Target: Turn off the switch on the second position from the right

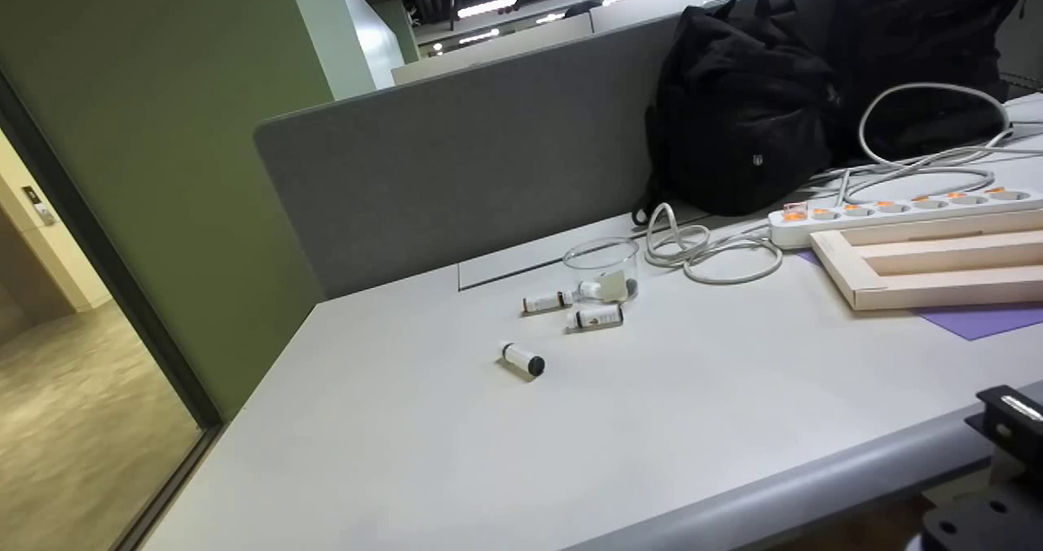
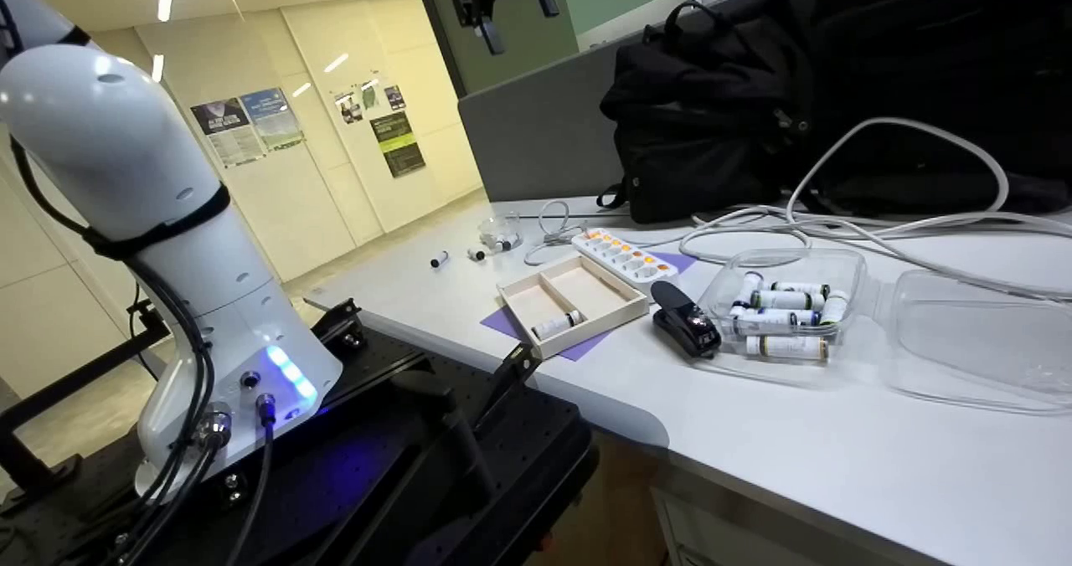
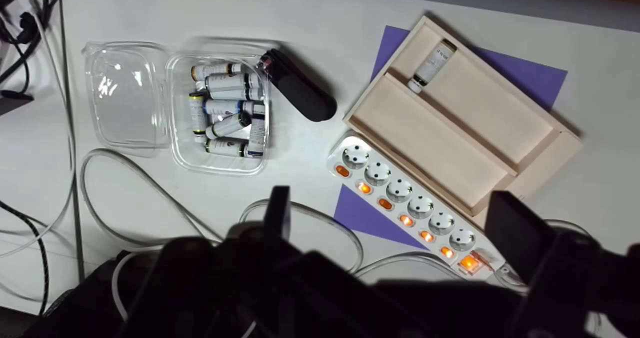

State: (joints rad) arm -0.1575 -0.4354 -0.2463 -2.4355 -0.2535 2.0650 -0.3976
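**Gripper above a six-socket power strip, five switches glowing**

Nearest in the wrist view, one gripper [image 3: 390, 213] has its jaws wide apart, nothing between them. Well below, a white power strip [image 3: 402, 205] lies aslant on the desk [image 3: 305, 158]: six sockets [image 3: 399, 190], six small orange switches [image 3: 406, 220], four glowing and two dark, plus one larger main switch [image 3: 469, 263], glowing. The target is probably the second switch [image 3: 364, 188], lit, from the end away from the main one, counting as the exterior views face it; the viewpoint is unstated. Expect a small, stiff rocker: press it rather than pinch it. The strip looks light, hard and apt to slide; any hold belongs across its narrow width.

Alongside is one wooden tray [image 3: 457, 128] with two compartments and one lone bottle [image 3: 432, 65], in the compartment farther from the strip. Beyond are one black stapler-like tool [image 3: 302, 92] and one clear box [image 3: 218, 168] holding at least eight boxed bottles [image 3: 227, 94]; overlaps hide the exact count. Farther off, in an exterior view, three loose bottles [image 1: 521, 359] lie by one clear cup [image 1: 601, 268], with two black bags [image 1: 741, 127] behind.
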